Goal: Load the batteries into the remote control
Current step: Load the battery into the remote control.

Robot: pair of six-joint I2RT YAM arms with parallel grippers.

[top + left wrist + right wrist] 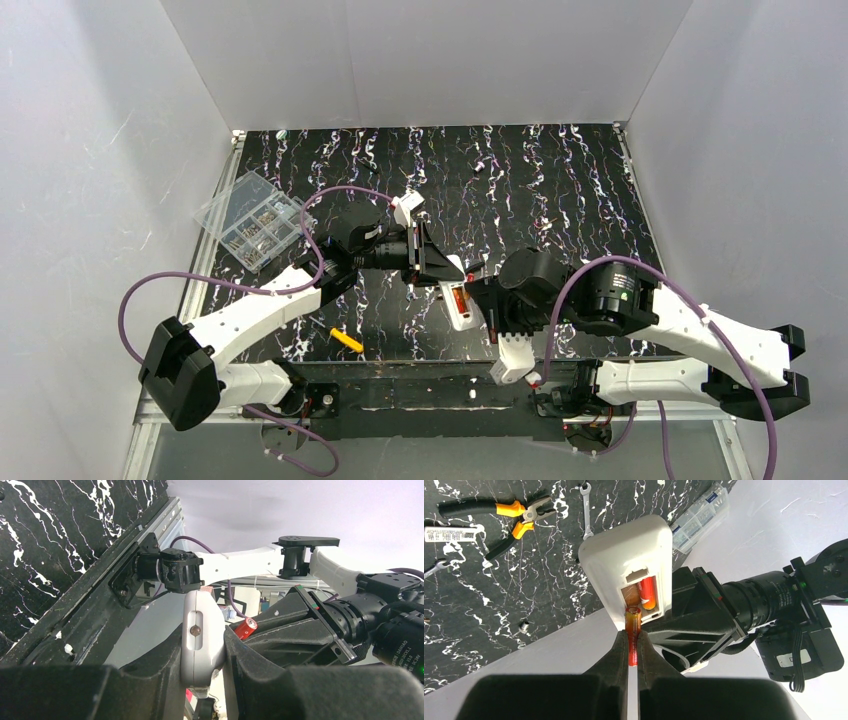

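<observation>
The white remote control is held in the air, its open back facing the right wrist camera. One red-orange battery lies in the right side of the recess. My right gripper is shut on the second battery, whose tip is at the lower edge of the recess's empty left slot. My left gripper is shut on the remote, seen edge-on, with the held battery beside it. In the top view the remote sits between the left gripper and the right gripper.
A clear compartment box sits at the left edge of the mat. A yellow-handled tool lies near the front. Yellow-and-black pliers, a small wrench and a socket bit lie on the mat under the remote.
</observation>
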